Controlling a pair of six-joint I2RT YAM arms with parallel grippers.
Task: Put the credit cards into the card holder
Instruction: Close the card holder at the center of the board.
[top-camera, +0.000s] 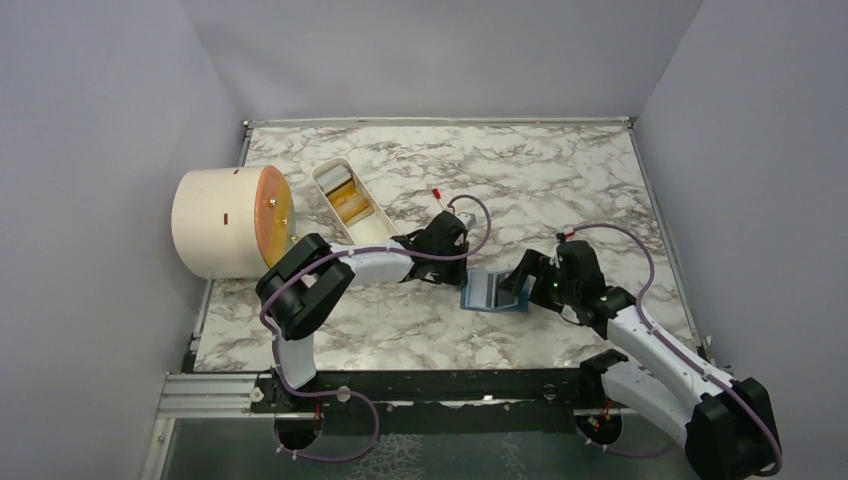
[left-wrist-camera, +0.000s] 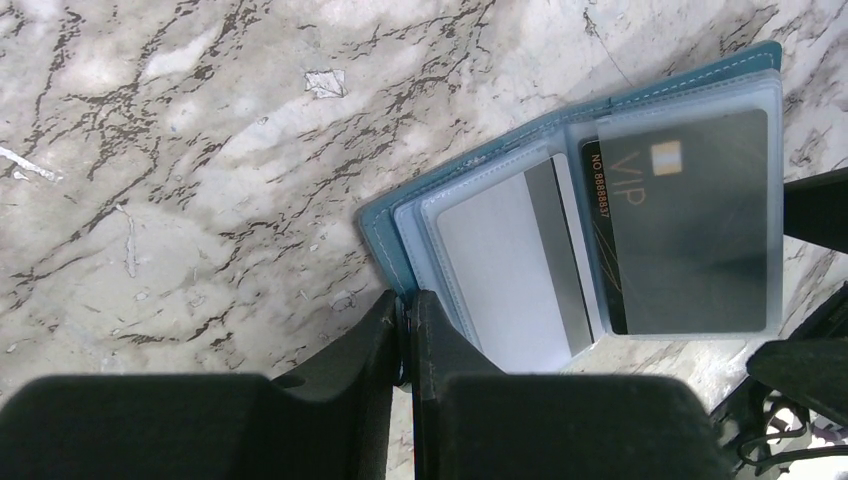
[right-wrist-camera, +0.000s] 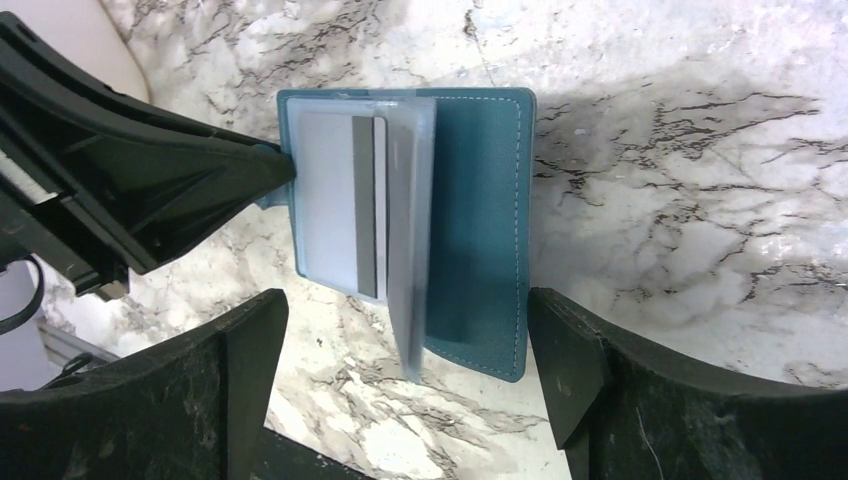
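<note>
Card holder (top-camera: 493, 290) lay open on the counter (top-camera: 560, 190), near-centre, with the dark VIP card (left-wrist-camera: 690, 230) and a striped card (left-wrist-camera: 510, 270) sleeved inside. My left claw (left-wrist-camera: 405, 335) was closed, seemingly pinching its cover edge. My right claw (right-wrist-camera: 405, 320) gaped wide astride it, empty. I judged a firm pinch essential.

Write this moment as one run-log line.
left hand: shut on edge of teal two-panel card holder | right hand: open over holder | dark grey VIP card: in clear sleeve | holder: open on marble table
</note>
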